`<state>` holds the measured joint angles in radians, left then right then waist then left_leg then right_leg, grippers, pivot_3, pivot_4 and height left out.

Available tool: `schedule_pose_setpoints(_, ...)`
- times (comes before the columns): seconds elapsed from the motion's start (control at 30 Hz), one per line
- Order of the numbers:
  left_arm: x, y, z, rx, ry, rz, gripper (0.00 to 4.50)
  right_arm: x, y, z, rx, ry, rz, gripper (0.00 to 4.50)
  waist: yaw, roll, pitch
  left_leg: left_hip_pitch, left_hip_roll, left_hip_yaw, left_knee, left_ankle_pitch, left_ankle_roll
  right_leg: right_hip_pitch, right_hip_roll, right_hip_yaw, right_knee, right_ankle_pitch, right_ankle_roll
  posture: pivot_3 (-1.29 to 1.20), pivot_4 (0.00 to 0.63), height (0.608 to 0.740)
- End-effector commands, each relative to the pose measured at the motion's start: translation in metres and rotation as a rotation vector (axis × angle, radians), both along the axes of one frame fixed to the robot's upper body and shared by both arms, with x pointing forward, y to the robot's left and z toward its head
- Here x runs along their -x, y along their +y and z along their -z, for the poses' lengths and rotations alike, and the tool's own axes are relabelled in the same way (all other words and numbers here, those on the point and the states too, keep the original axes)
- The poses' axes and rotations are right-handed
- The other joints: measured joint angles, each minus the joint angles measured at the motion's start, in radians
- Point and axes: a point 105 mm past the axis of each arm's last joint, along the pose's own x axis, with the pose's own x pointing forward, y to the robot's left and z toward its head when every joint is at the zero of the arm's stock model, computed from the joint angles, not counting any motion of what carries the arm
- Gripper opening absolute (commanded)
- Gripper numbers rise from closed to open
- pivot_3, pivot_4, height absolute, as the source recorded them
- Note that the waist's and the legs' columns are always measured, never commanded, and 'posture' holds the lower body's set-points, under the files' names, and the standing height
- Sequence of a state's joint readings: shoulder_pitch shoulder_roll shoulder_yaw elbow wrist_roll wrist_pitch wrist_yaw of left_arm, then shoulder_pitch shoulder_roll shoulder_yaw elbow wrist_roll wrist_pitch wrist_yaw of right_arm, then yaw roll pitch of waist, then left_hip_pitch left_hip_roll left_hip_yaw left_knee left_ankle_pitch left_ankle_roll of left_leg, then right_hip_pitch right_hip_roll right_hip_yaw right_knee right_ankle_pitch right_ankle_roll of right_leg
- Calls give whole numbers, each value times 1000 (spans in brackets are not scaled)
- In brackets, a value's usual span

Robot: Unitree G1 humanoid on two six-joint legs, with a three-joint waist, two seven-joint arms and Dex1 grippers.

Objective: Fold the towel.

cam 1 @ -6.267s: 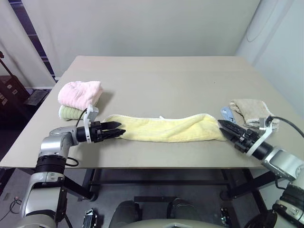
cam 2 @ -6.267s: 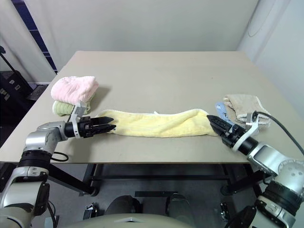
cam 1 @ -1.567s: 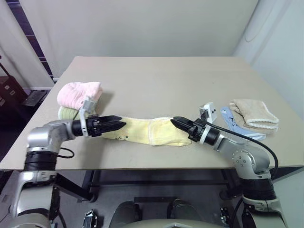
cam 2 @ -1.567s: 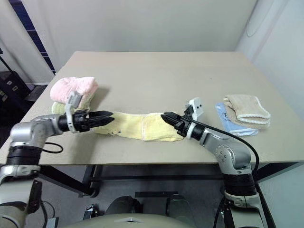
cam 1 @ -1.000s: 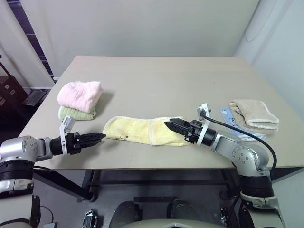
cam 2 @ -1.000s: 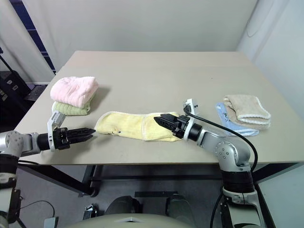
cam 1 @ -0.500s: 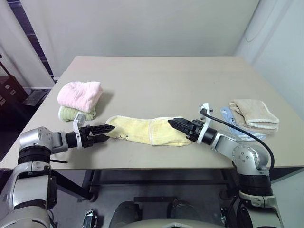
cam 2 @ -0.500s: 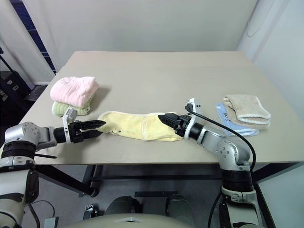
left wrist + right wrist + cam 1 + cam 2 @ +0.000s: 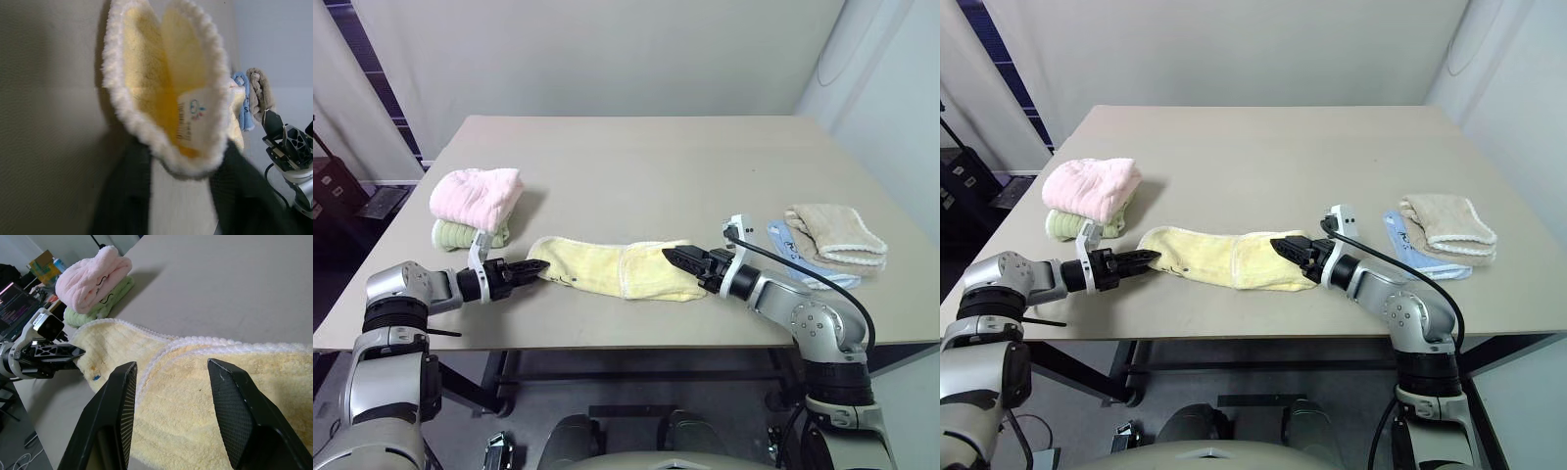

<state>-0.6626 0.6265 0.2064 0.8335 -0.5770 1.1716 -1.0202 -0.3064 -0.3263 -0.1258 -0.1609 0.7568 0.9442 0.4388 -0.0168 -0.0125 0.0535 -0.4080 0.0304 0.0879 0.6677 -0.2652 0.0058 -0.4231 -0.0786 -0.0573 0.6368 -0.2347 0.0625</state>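
Where its white hem curls, the towel (image 9: pixel 617 270) looks fluffy.

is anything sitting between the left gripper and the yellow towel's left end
Nothing visible does. The left gripper is right at the towel, whose labelled corner sits between its fingers in the left wrist view. The pink towel lies apart, farther back.
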Motion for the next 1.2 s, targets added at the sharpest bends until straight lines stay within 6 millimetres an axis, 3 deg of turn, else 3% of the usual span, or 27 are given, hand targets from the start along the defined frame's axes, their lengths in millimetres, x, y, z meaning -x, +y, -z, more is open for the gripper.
schedule_pose_setpoints(0.03, -5, 3, -7, -6, -49, -18, 279, -3, -1, -14, -2, -70, -2, 2389, 0, 0, 0, 0, 0, 0, 0, 0, 0, 0, 0, 0, 0, 0, 0, 0, 0, 740)
schedule_pose_setpoints(0.07, -6, 3, -7, -10, -52, -20, 38, -3, -1, -15, -1, -73, -4, 2389, 0, 0, 0, 0, 0, 0, 0, 0, 0, 0, 0, 0, 0, 0, 0, 0, 0, 740)
schedule_pose_setpoints(0.17, -8, 2, -14, -7, -94, -7, 38, 1, -2, -14, 21, -101, -14, 2389, 0, 0, 0, 0, 0, 0, 0, 0, 0, 0, 0, 0, 0, 0, 0, 0, 0, 740)
schedule_pose_setpoints(0.33, -11, -15, -47, 44, -219, 96, 38, 9, -12, -20, 9, -127, -17, 2389, 0, 0, 0, -1, 0, 0, 0, 0, 0, 0, 0, 0, -1, 0, 0, 0, 0, 740)
schedule_pose_setpoints(0.53, -12, -60, -87, 42, -380, 318, 38, 15, -34, -26, 23, -140, 39, 2389, 4, 0, 0, -1, 0, 0, 0, 0, 0, 0, 0, 0, -1, 0, 0, 0, 0, 740)
schedule_pose_setpoints(0.63, -2, -98, -102, 69, -447, 512, 38, 16, -48, -27, 49, -146, 96, 2389, 4, 0, 0, -1, -1, 0, 0, 0, 0, 1, 0, 0, -2, 0, -1, 0, 0, 740)
schedule_pose_setpoints(0.8, -4, -153, -93, 101, -438, 667, 38, 20, -58, -27, 54, -143, 166, 2389, 4, 0, 0, -1, -1, 0, 0, 0, 0, 2, 1, 0, -3, 0, 0, 0, 0, 740)
schedule_pose_setpoints(0.93, -4, -193, -67, 40, -439, 770, 38, 27, -66, -21, 68, -130, 238, 2389, 2, 0, 0, -1, -3, 0, 0, 0, 1, 1, 2, 0, -3, 0, 0, 0, 0, 740)
schedule_pose_setpoints(1.2, -16, -227, -38, -8, -450, 713, 38, 36, -84, -18, 80, -115, 362, 2389, 7, 0, 0, -1, -1, -1, 0, 0, 1, 1, 2, 0, -3, 0, 0, 0, 0, 740)
